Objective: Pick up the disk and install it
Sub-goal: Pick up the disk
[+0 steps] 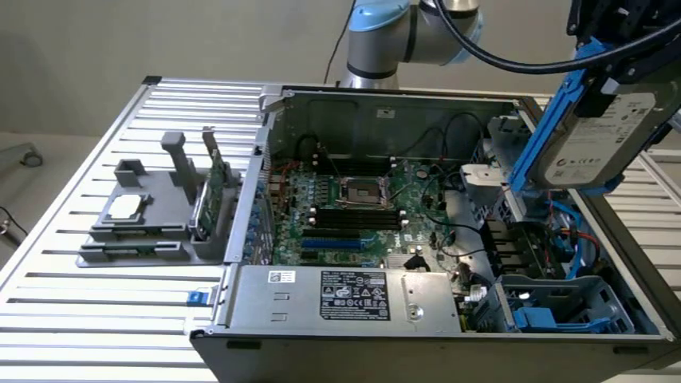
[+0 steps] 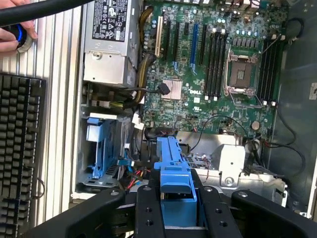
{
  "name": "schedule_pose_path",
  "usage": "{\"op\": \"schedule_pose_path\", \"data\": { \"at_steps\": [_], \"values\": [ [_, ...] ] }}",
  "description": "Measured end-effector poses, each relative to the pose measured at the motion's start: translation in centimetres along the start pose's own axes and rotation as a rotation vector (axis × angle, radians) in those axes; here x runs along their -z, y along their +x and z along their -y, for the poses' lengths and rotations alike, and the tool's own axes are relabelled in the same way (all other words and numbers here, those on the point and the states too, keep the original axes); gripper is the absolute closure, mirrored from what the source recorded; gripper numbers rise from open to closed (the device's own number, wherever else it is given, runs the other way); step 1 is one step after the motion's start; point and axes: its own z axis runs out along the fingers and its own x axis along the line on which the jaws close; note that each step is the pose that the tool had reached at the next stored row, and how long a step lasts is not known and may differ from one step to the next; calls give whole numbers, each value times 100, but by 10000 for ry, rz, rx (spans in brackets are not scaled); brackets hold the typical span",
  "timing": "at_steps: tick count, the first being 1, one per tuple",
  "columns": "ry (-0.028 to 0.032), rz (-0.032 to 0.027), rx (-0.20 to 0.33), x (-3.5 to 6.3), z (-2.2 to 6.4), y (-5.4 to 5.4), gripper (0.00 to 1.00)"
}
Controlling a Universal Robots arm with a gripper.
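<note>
Gripping the disk by its blue carrier, my claw is clamped on it. It hangs tilted in the air over the open computer case, at the exterior view's right. Pick-up done; install not yet, disk well above the blue drive bay. Exterior view gives the label face. Wrist view gives the carrier's edge, a keyboard and a person's hand.

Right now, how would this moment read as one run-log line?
hand: shut on silver-grey labelled disk in blue plastic carrier | disk: held aloft over open grey metal computer case | install: not yet done
</note>
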Motion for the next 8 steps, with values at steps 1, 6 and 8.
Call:
{"op": "schedule_pose_path", "data": {
  "at_steps": [1,6,8],
  "values": [
    [0,0,0,0,3,24,67],
    [0,0,0,1,17,147,67],
    [0,0,0,2,21,199,67]
  ]
}}
